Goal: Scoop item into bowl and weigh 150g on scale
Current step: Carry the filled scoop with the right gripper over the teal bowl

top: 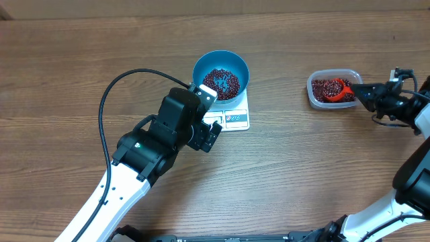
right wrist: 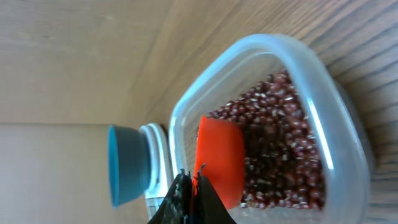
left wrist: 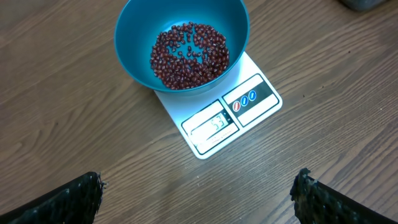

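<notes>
Many beans lie ahead of left jaws.

Count on the bench: one blue bowl, one white scale, one clear tub, one orange scoop. Beans: two lots, far centre and far right; individual beans too many to count. Claws: two, left claw and right claw

Wood-grain table at which I work, seen from above. Two things lie directly on it: a flat white scale near the centre, its display edge toward the near side, and a clear plastic tub well apart, far right.
</notes>
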